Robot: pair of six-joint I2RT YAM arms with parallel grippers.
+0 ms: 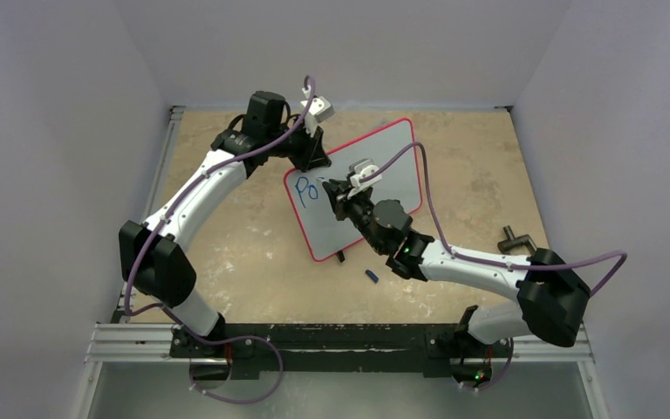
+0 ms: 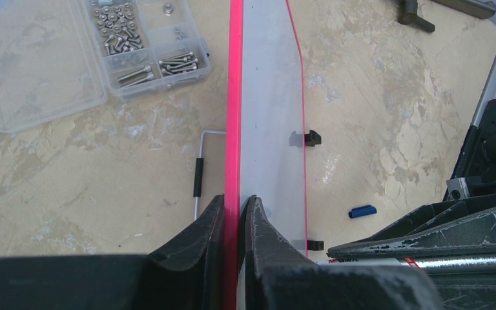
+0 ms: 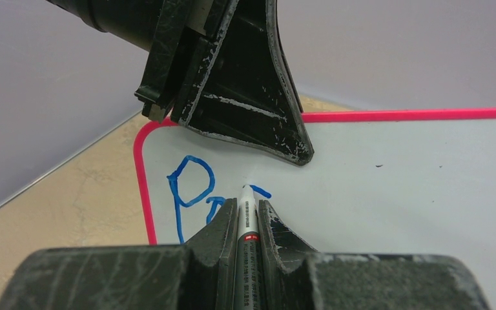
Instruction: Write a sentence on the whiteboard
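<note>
The whiteboard has a glossy white face and a thin red frame, and it stands tilted on the tan table. My left gripper is shut on its upper red edge, one finger on each side. Two black clip feet show on the opposite edge. My right gripper is shut on a grey marker. The marker's tip touches the board just right of blue letters reading "Po" near the board's left end.
A blue marker cap lies on the table below the board. A clear parts box with screws and the board's wire stand leg are behind the board. A black clamp sits at the right. White walls enclose the table.
</note>
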